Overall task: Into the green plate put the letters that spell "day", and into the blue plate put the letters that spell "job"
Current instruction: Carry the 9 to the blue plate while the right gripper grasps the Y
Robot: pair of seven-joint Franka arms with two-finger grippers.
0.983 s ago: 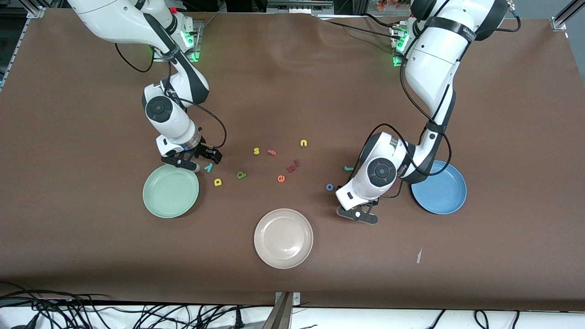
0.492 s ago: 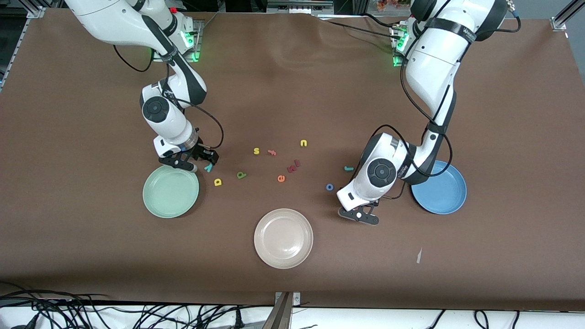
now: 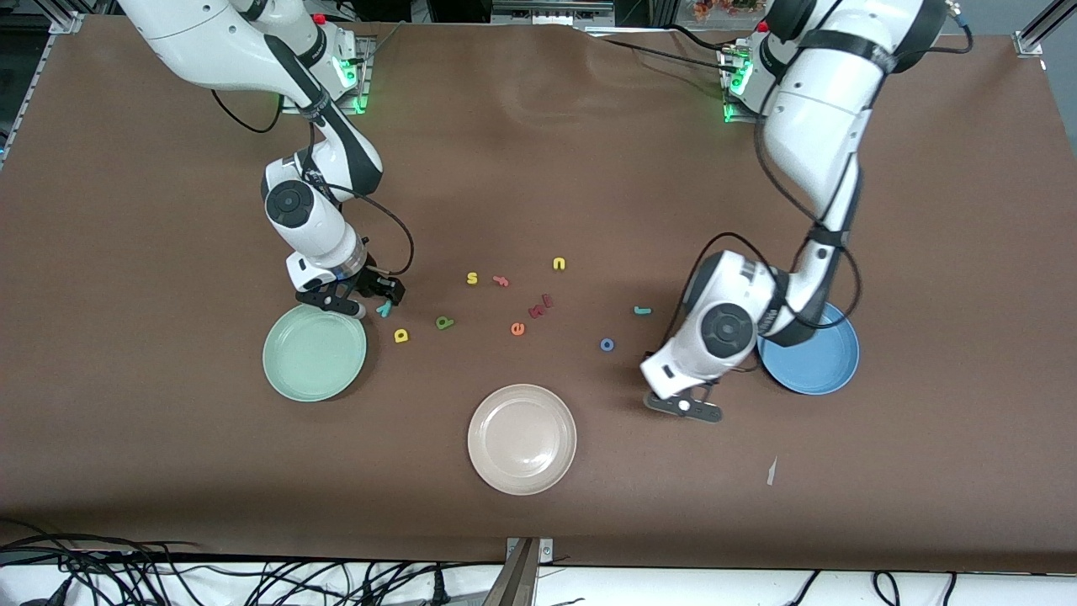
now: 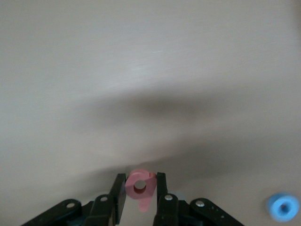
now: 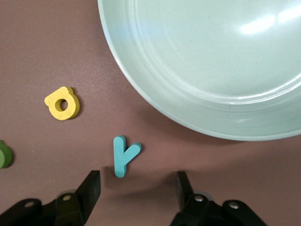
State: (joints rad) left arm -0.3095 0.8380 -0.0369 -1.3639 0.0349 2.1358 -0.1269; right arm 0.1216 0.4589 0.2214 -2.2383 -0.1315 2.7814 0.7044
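Note:
My left gripper (image 3: 681, 406) (image 4: 140, 178) is shut on the salmon-pink "b" (image 4: 141, 187), low over the table between the blue "o" (image 3: 607, 344) (image 4: 282, 207) and the blue plate (image 3: 820, 362). The teal "j" (image 3: 642, 310) lies farther from the front camera than the "o". My right gripper (image 3: 381, 300) (image 5: 137, 178) stands open just above the teal "y" (image 3: 384, 309) (image 5: 123, 155), beside the green plate (image 3: 314, 353) (image 5: 211, 70). The yellow "a" (image 3: 401, 336) (image 5: 62, 103) and the olive "d" (image 3: 444, 322) (image 5: 3, 154) lie close by.
A cream-white plate (image 3: 522, 438) sits nearest the front camera at mid-table. Loose letters lie in the middle: yellow "s" (image 3: 472, 278), pink "f" (image 3: 501, 281), yellow "u" (image 3: 559, 263), orange "e" (image 3: 517, 329) and two reddish ones (image 3: 538, 310).
My left gripper has shut on the "b" and moved with it toward the blue plate. My right gripper has settled slightly lower over the "y", its fingers a little narrower.

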